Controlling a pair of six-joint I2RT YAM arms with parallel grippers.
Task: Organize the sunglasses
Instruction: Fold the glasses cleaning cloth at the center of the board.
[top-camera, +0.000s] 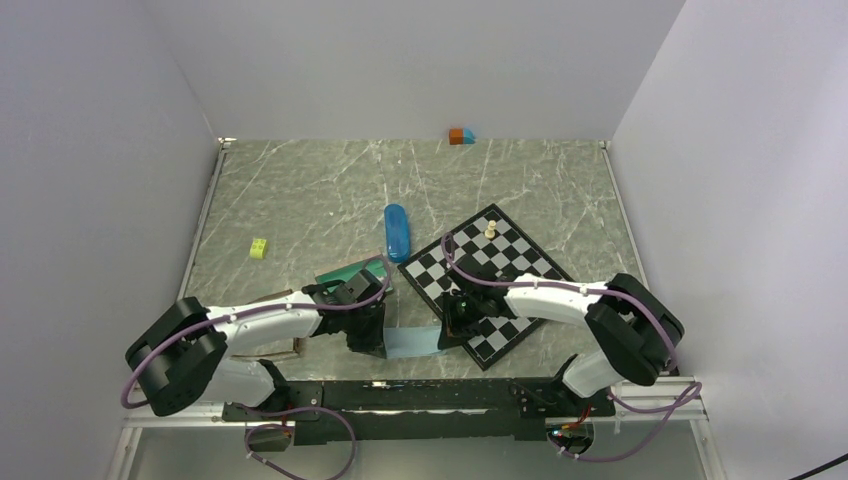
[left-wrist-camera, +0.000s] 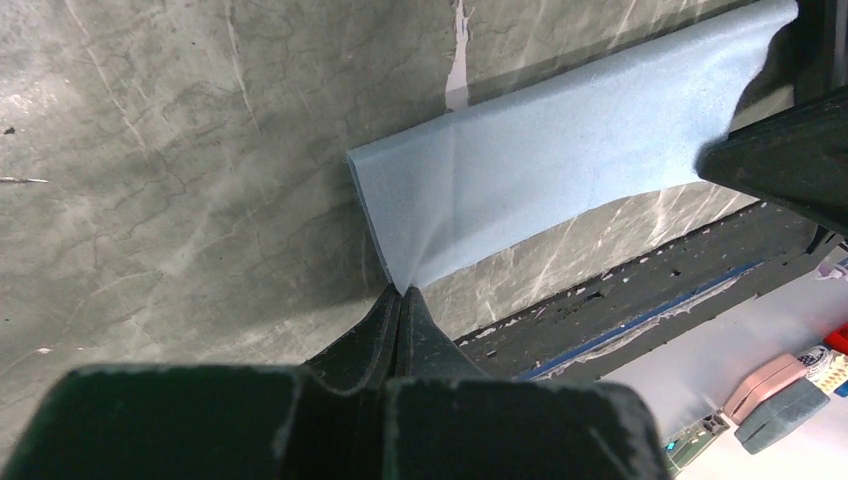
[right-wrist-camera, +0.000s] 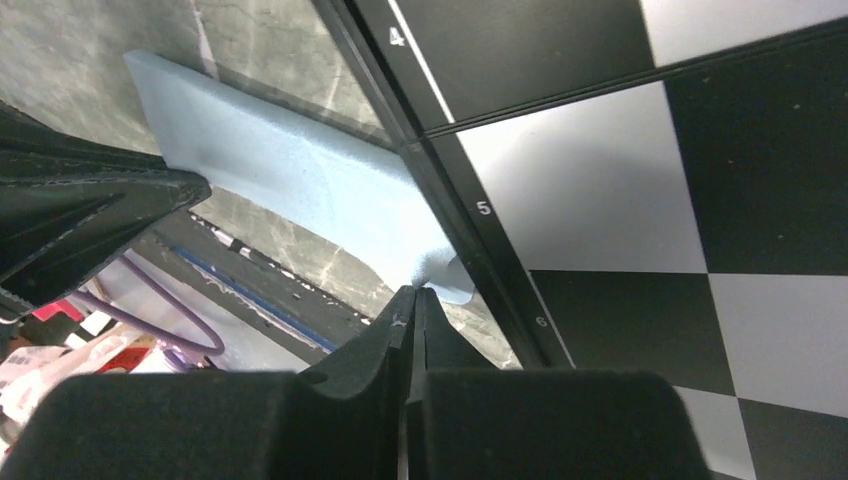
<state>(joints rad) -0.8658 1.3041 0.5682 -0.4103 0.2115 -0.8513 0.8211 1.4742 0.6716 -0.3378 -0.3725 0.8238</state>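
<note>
At the table's near edge, the left gripper (left-wrist-camera: 400, 300) was clamped shut on one corner of a light-blue cloth (left-wrist-camera: 540, 170). The right gripper (right-wrist-camera: 415, 296) pinched the opposite corner, its closed tips just beside the numbered border of the chessboard (right-wrist-camera: 600, 180). The cloth stretched between them, casting a shadow on the grey marble table (top-camera: 300, 190). On either side of the left forearm, thin brown edges of a flat, rectangular frame stuck out from under the arm; the rest of it was hidden. The sunglasses could not be made out. Farther back lay a blue capsule case (top-camera: 396, 232) beside the chessboard, a white chess piece (top-camera: 490, 230) on the board, a yellow-green brick (top-camera: 259, 249) off to the left, and — at the far wall — an orange block (top-camera: 456, 136) touching a blue block (top-camera: 468, 135).
</note>
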